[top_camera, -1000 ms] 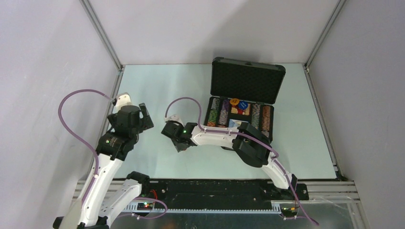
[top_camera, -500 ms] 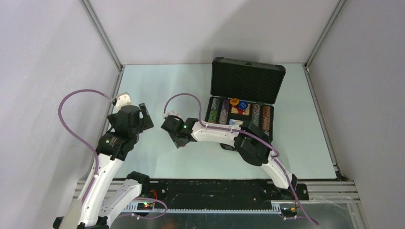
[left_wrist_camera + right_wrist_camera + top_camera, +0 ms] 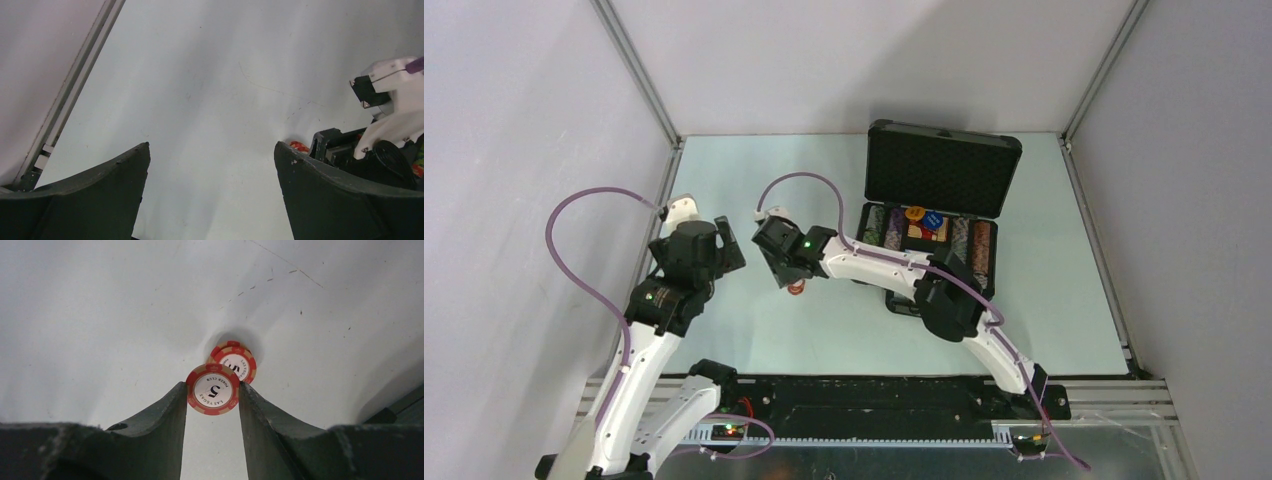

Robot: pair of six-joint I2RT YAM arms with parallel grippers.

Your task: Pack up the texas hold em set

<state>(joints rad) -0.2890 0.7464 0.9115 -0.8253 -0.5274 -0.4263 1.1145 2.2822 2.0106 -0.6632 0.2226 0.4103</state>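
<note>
Red-white chip [image 3: 213, 390] is pinched by its rim between the tips of the right gripper [image 3: 212, 386], face toward the wrist camera. The grip sits right at the fingertips on a thin, hard, round edge. Main risk: the chip pivots or squirts out on the carry to the case [image 3: 997, 262] and rolls across the table [image 3: 824, 170]. Any slackening of the jaws would do the same.

Second risk: two overlapping chips lie flat on the table just beyond the held one, partly hidden by it. A low sweep could knock them away, and they need their own picks.

Third: the right arm reaches across in front of the case, so a swing toward it could clip the front wall or the upright lid [image 3: 942, 172] and shift the case.

Left gripper [image 3: 212, 150] hangs wide open over bare table, holding nothing, near the right gripper. Crossing paths could bump them.

Set itself: black case sits at the far right of the table, open, lid standing, dimpled foam lining. Chip rows [image 3: 980, 250] in mixed colours fill the side slots. Middle bay holds orange and blue items, too small to identify. Two of the three loose chips read "5": red rim with pale blocks, white centre. They are left of the case, well apart from it. Cannot tell whether the held chip is clear of the table.
</note>
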